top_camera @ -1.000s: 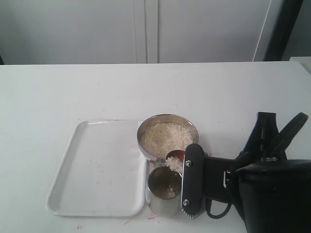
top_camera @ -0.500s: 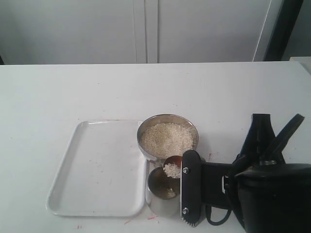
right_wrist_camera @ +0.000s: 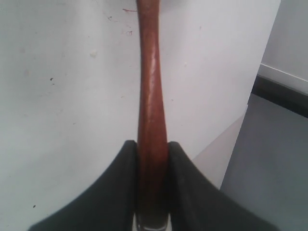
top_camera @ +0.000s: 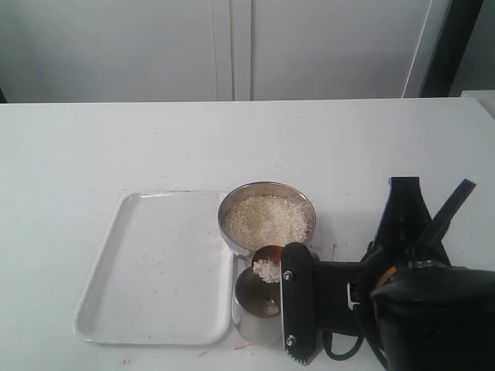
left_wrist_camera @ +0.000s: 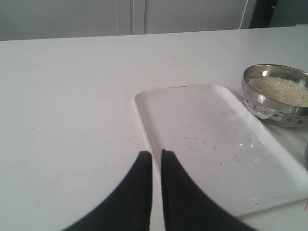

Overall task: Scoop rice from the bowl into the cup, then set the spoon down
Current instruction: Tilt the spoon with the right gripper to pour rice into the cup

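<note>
White tabletop runs back to pale cabinet doors in the exterior view, and on it the bowl sits at 12 o'clock of the cup, almost touching it, with a white tray at 9 o'clock of both. Rice fills the bowl; a little lies in the bottom of the cup. The right gripper reaches in from 3 o'clock and carries the spoon, whose head hangs over the cup's 12 o'clock rim with a small clump of grains at its lower lip. The pour looks to be under way, so I would roll the wrist slowly and bring the head over the middle of the opening, since grains leaving it here could fall between cup and bowl. Staying low but off the rim matters too: the light cup could likely be knocked aside. From the left wrist view, the left gripper hovers short of the tray, its jaws drawn nearly together on nothing, with the bowl and its rice beyond. From the right wrist view, the right gripper is clamped on the spoon's handle; the head is out of frame. That round handle could twist, so the grip should stay firm through the tilt.
</note>
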Motion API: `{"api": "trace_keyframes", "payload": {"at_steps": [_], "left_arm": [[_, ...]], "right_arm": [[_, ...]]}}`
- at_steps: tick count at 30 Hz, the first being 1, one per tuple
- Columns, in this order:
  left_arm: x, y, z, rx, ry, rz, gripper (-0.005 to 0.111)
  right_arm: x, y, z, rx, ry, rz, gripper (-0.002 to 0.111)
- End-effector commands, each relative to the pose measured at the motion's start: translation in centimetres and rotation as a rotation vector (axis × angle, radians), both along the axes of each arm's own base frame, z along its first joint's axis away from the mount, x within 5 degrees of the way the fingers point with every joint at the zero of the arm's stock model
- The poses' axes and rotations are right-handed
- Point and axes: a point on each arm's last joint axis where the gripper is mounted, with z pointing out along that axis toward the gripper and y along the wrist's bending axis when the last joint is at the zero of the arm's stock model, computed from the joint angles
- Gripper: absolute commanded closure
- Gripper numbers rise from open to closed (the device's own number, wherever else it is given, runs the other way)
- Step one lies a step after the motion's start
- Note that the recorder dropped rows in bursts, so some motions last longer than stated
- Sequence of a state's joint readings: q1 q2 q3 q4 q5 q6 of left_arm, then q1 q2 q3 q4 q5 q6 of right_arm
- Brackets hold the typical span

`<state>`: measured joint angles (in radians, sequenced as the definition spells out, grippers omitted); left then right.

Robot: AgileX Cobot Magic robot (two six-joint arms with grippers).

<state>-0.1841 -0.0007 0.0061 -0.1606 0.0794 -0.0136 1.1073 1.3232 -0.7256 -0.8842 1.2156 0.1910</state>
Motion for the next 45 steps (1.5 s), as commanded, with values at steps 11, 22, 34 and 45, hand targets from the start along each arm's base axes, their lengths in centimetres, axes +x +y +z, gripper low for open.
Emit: {"api": "trace_keyframes", "payload": {"at_steps": [11,22,34,45], "left_arm": [[-0.03,-0.02,0.23,-0.016,-0.005,-0.004,0.092],[-0.03,-0.02,0.23,-0.016,-0.005,-0.004,0.092],[-0.03,-0.02,0.23,-0.016,-0.005,-0.004,0.092],[-0.03,-0.02,0.23,-0.016,-0.005,-0.004,0.092]], "right_arm": [[0.50,-0.08,0.65,-0.081,-0.064,0.086,0.108],[0.93,0.02,1.15,-0.113,-0.125,0.122,0.108],[0.65,-0.05,0.82,-0.092,-0.085,0.098,0.108],[0.86,0.00,1.07,-0.117,-0.111,0.125,0.108]]}}
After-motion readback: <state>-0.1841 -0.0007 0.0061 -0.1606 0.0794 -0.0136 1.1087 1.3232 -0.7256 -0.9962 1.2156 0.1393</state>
